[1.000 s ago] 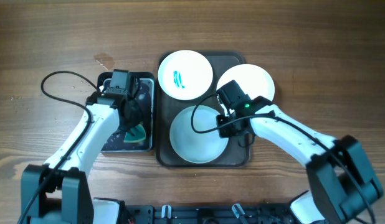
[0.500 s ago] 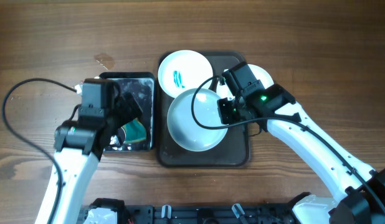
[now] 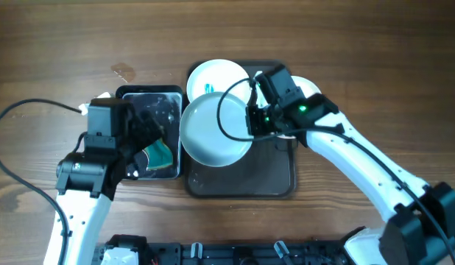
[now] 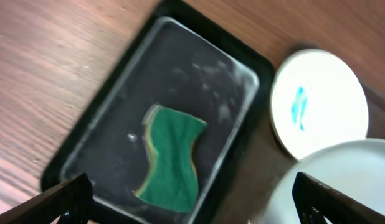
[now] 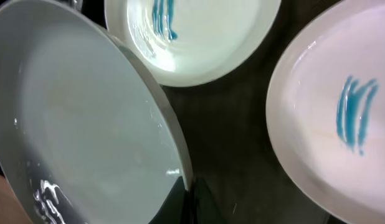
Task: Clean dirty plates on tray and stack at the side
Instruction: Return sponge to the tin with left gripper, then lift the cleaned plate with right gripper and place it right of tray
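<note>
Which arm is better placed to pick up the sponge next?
Left. The left claw hangs open over the sponge in the black tray; the right claw is clamped on a plate.

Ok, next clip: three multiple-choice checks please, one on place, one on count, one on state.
1. The green sponge lies: A on a plate; B in the black tray; C on bare wood.
2. Plates carrying a teal smear: A none; B one; C two.
3. The plain plate is: A lying flat; B lifted in the right gripper; C under another plate.
B, left wrist view shows it inside that tray; C, right wrist view shows two smeared plates; B, the gripper pinches its rim.
</note>
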You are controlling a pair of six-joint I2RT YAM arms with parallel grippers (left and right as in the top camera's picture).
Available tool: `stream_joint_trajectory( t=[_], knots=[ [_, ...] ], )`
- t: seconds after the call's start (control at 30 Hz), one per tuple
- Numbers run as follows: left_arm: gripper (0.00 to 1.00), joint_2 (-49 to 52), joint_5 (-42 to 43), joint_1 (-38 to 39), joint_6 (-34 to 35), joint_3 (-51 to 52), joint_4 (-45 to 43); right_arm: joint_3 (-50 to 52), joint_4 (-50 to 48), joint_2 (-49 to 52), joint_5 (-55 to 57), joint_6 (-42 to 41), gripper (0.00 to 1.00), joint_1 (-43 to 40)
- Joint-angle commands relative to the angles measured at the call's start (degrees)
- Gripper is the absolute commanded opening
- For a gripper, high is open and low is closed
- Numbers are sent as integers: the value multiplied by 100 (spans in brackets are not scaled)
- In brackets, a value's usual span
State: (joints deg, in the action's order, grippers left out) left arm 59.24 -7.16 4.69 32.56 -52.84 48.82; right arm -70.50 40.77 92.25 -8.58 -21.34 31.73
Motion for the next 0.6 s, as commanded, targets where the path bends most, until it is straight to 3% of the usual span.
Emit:
stream_joint_trajectory(
  t=[0.0, 0.23, 0.33, 0.57],
  knots=[
    [100, -44, -275, -841, 247, -122, -15, -855, 92, 413, -118, 195, 4, 31],
    [100, -39, 24, -2223, 240, -122, 13, -1762, -186, 1102, 1478, 649, 4, 588],
    [100, -37, 22, -2358, 240, -122, 11, -1768, -796, 1196, 2745, 667, 4, 1084],
    [100, -37, 22, -2356, 240, -122, 9, -1768, -1526, 1213, 4063, 791, 4, 1869]
  ],
)
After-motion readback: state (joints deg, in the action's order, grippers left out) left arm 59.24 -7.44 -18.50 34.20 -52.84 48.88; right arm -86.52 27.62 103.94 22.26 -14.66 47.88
